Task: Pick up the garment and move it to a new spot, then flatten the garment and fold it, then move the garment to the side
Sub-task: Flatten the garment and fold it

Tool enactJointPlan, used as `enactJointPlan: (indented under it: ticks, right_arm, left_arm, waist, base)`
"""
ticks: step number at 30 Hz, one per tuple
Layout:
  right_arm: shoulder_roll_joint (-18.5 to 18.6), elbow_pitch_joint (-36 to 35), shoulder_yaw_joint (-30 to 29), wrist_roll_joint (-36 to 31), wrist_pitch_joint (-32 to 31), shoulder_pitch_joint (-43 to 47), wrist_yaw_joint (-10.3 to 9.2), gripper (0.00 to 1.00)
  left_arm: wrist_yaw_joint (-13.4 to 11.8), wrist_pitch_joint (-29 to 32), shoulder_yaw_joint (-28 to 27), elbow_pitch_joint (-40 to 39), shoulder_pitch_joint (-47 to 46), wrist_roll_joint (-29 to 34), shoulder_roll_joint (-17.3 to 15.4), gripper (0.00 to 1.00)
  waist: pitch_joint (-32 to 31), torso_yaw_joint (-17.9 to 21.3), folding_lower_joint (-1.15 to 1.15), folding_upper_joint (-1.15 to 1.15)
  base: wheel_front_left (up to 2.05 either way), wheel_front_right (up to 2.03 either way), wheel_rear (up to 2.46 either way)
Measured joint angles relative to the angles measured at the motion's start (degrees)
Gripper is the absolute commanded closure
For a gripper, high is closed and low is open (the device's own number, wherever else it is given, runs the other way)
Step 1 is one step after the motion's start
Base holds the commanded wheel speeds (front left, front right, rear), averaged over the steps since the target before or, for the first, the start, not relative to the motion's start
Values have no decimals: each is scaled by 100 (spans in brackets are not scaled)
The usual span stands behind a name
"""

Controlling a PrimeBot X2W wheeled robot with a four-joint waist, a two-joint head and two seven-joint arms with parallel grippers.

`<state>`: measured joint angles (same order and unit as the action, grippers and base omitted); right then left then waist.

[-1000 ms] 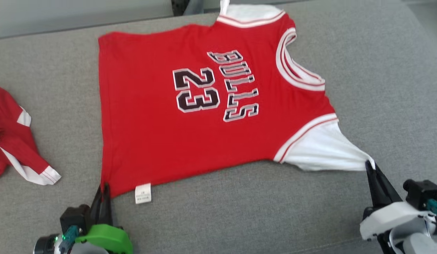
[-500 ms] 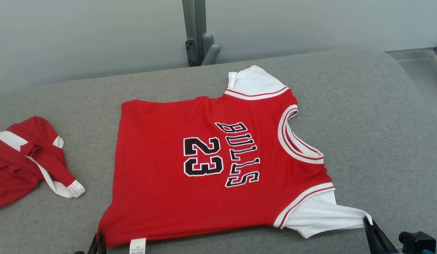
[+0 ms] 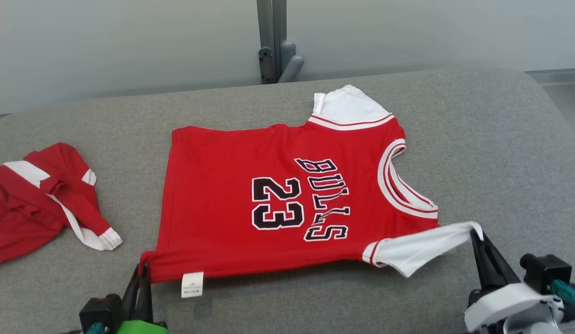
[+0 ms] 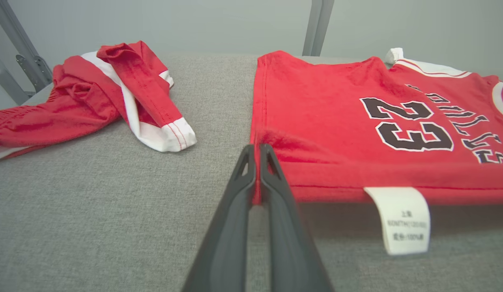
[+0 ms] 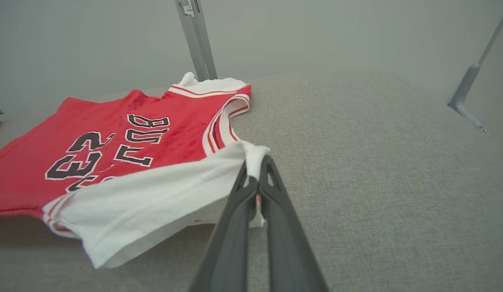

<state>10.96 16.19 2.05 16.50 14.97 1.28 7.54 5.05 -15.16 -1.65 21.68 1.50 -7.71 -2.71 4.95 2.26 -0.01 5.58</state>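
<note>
I read the garment (image 3: 269, 195) spread at the middle of the grey pad (image 3: 491, 139), its near edge raised. Left gripper (image 3: 142, 270): clenched on its near-left hem corner. Right gripper (image 3: 475, 235): clenched on its white near-right tip.

The garment (image 3: 222, 195) is coloured red, with white sleeves (image 3: 417, 248). Armholes and neckline are edged in white-and-red stripes. "23" and "BULLS" are printed in black and outlined in white. A white label (image 3: 193, 284) with small dark print is seen at the hem. A second garment (image 3: 37, 208) is red with white bands. The surface (image 3: 501, 162) is grey and finely woven. The wall (image 3: 130, 41) is pale grey, the post (image 3: 273, 37) darker grey. The left gripper (image 3: 142, 268) is coloured black with a green housing, the right gripper (image 3: 475, 234) black with a white housing.
</note>
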Motion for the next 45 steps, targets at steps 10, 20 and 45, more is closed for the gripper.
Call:
enactJointPlan:
  ticks: [10, 20, 45]
  right_arm:
    - [102, 525, 230, -254, 0, -1331, 0, 100]
    - [145, 913, 314, -454, 0, -2216, 0, 100]
    - [189, 1369, 190, -684, 0, -3288, 0, 100]
  left_arm:
    - [-38, 0, 191, 159, -848, -76, -2, 100]
    - [-151, 0, 241, 422, -1474, -100, -2, 100]
    - [-308, 1, 372, 553, -2490, 18, -3, 100]
  waist:
    - [395, -68, 0, -1]
    - [947, -148, 0, -1]
    - [2035, -309, 1, -1]
  base:
    - [0, 0, 0]
    - [0, 0, 0]
    - [0, 0, 0]
